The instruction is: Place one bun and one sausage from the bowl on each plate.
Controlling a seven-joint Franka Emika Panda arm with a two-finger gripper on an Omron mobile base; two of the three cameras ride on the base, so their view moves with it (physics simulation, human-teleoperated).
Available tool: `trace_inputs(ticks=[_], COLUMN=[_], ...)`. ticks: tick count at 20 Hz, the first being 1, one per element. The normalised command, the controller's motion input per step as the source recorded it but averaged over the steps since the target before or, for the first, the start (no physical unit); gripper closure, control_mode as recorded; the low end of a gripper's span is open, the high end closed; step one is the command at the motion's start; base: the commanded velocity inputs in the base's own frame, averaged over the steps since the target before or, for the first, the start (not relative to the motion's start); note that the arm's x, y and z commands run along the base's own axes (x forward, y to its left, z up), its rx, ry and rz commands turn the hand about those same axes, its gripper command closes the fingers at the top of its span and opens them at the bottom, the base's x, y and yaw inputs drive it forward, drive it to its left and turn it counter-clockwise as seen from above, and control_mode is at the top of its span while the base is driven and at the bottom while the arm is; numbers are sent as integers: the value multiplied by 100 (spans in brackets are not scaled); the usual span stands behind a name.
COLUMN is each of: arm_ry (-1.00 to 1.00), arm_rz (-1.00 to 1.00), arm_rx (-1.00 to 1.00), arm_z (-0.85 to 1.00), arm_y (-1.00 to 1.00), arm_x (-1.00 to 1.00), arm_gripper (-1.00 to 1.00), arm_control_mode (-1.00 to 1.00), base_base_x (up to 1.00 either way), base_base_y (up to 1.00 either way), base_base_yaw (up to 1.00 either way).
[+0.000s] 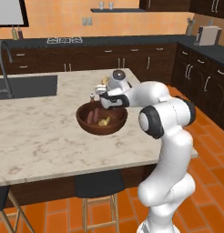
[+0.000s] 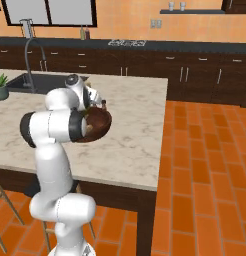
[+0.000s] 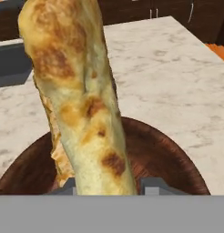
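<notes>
**Bun gripped above the wooden bowl**

Bun [image 3: 82,104] sits clamped between my gripper's [image 3: 109,184] two fingertips, the jaws narrowed onto its lower end. From the hand camera I see it as a long, toasted, golden roll with brown scorch marks, standing up over the bowl [image 3: 168,154]. From the left base camera I see the gripper [image 1: 99,96] at the far rim of the dark reddish-brown bowl [image 1: 86,124], which rests on the marble island counter [image 1: 36,136]. Inside lie reddish sausages [image 1: 90,117] and a yellowish piece [image 1: 104,121] I cannot identify.
</notes>
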Motion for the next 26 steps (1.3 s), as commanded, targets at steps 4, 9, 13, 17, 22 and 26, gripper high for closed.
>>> trace_inputs(ticks=[4,9,13,17,22,26], arm_ry=[-19,-12,3,35,36,11], arm_rz=[0,0,-1,-2,0,0], arm_rx=[10,3,0,0,-1,-1], arm_z=[91,69,58,62,47,8], arm_y=[-30,-31,-46,-49,-20,-1], arm_x=[-100,-100,-100,-100,-100,-100], arm_gripper=[100,100,100,100,100,100], arm_control_mode=[-100,-100,-100,-100,-100,-100], base_base_x=[0,0,0,0,0,0], base_base_y=[0,0,0,0,0,0], base_base_yaw=[0,0,0,0,0,0])
